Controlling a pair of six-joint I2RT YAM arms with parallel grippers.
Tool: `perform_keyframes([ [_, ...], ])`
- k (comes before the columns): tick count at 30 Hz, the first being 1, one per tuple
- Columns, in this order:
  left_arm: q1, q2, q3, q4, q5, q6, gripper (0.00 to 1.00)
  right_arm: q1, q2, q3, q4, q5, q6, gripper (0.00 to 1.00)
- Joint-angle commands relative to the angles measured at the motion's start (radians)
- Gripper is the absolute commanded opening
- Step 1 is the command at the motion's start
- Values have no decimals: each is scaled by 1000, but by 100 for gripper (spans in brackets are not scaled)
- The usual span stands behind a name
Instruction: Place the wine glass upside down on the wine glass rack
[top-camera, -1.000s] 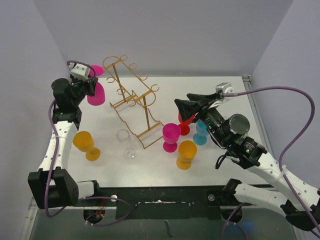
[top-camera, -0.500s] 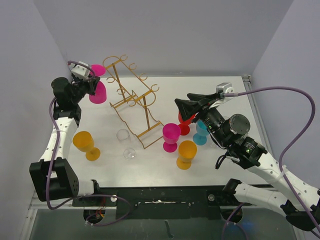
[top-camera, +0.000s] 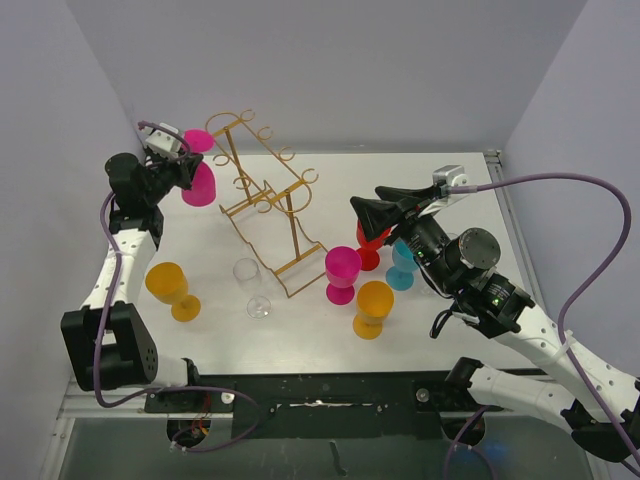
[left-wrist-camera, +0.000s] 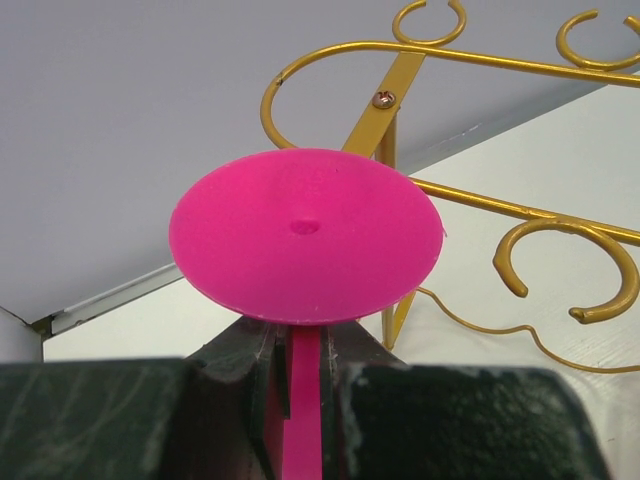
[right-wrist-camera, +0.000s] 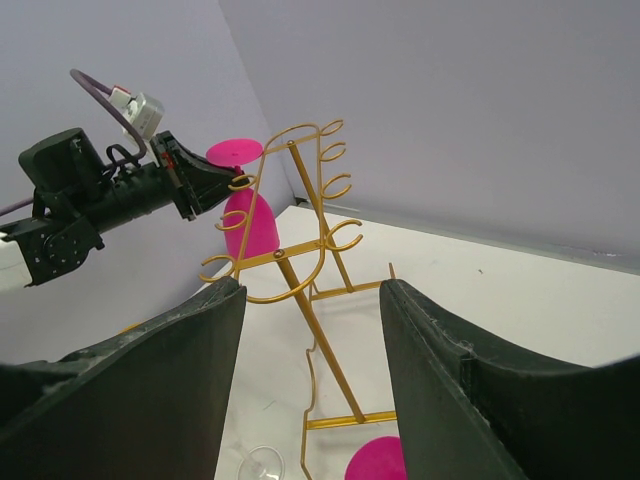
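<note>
A pink wine glass (top-camera: 198, 184) hangs upside down at the far left, foot uppermost, just left of the gold wire wine glass rack (top-camera: 294, 228). My left gripper (top-camera: 182, 170) is shut on its stem. In the left wrist view the pink foot (left-wrist-camera: 305, 235) fills the middle, the stem (left-wrist-camera: 303, 410) is clamped between my left gripper's (left-wrist-camera: 300, 345) jaws, and the rack's curled hooks (left-wrist-camera: 381, 100) lie right behind. My right gripper (top-camera: 366, 212) hovers open and empty right of the rack. Its wrist view shows the rack (right-wrist-camera: 320, 338) and the pink glass (right-wrist-camera: 247, 215) beyond my right gripper (right-wrist-camera: 312, 290).
Upright on the table stand a yellow glass (top-camera: 170, 288) at the left, a clear glass (top-camera: 252, 286) in front of the rack, and a pink (top-camera: 342, 272), an orange (top-camera: 373, 306), a red (top-camera: 368, 252) and a blue glass (top-camera: 402, 266) under the right arm. Walls close in on both sides.
My left gripper has carried the pink glass slightly right, closer to the rack's hooks. The right arm has not moved.
</note>
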Motion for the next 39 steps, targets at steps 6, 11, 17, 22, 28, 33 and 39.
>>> perform_keyframes([
  [6,8,26,68,100,38,-8,0,-7,-13,2,42,20,1,57],
  [11,9,55,87,101,53,-12,0,-7,-9,3,44,18,3,57],
  [17,9,63,91,139,55,-34,0,-7,-6,3,42,20,4,57],
  [22,9,82,85,170,90,-66,0,-7,-1,5,41,18,4,57],
  [28,9,103,80,188,112,-84,0,-7,-2,5,38,23,4,57],
  [33,9,100,71,183,106,-91,18,-7,-4,2,36,25,5,57],
  [39,9,45,24,170,26,-123,46,-6,-4,-7,44,19,11,57],
])
